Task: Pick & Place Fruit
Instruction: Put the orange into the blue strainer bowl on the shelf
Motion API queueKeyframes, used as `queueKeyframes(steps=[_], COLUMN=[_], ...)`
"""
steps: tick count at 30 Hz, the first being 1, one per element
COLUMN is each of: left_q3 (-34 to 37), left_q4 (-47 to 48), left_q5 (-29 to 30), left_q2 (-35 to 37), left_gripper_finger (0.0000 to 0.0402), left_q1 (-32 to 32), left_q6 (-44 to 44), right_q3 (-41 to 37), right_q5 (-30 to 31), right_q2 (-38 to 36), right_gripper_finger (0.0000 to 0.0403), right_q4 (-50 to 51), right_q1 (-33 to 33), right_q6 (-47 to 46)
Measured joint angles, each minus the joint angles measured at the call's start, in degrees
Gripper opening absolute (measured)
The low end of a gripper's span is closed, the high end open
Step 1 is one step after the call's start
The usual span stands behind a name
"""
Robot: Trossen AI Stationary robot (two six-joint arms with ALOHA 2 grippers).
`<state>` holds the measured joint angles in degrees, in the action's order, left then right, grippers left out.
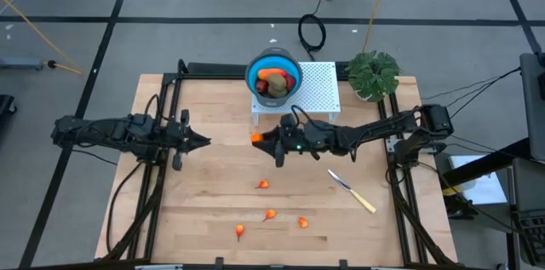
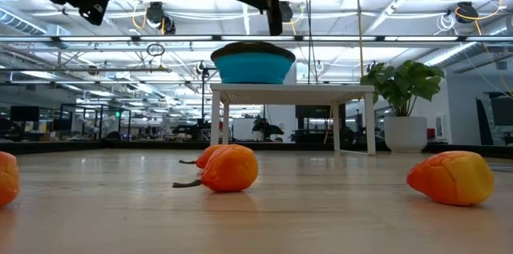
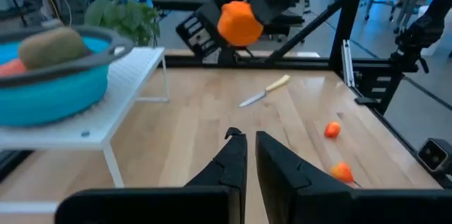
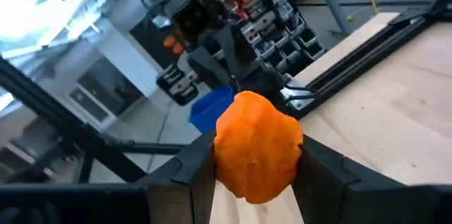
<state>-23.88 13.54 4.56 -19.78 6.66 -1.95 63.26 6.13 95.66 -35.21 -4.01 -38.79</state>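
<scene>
An orange fruit piece (image 4: 257, 146) was held clamped between the jaws of the right gripper (image 1: 258, 139) at the centre of the high view, lifted clear of the table (image 1: 204, 210); the carry step was judged to be in hand, with a handover to the left gripper called for next; four orange pieces (image 1: 264, 185) were left lower in the frame; the left gripper (image 1: 204, 141), at centre-left, was moving with jaws together; the bowl's contents were partly hidden by its rim.
</scene>
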Motion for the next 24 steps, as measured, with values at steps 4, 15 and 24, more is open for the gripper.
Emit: queueKeyframes(steps=[4,15,24], left_q3=[0.02,0.02,0.04], left_q4=[-4.79,-20.75,-38.19], left_q5=[0.01,1.52,2.38], left_q2=[-2.57,-12.85,-22.21], left_gripper_finger=[0.0034,0.0108,0.0170], left_q1=[0.00,0.02,0.02], left_q6=[1.50,1.48,-7.63], right_q3=[-0.02,-0.02,-0.02], right_q5=[-0.14,-5.63,-10.91], right_q2=[0.17,0.07,0.07], right_gripper_finger=[0.0142,0.0145,0.0144], right_q4=[-3.97,-16.42,-17.26], right_q1=[0.81,1.88,2.58], right_q6=[-4.88,-11.68,-2.46])
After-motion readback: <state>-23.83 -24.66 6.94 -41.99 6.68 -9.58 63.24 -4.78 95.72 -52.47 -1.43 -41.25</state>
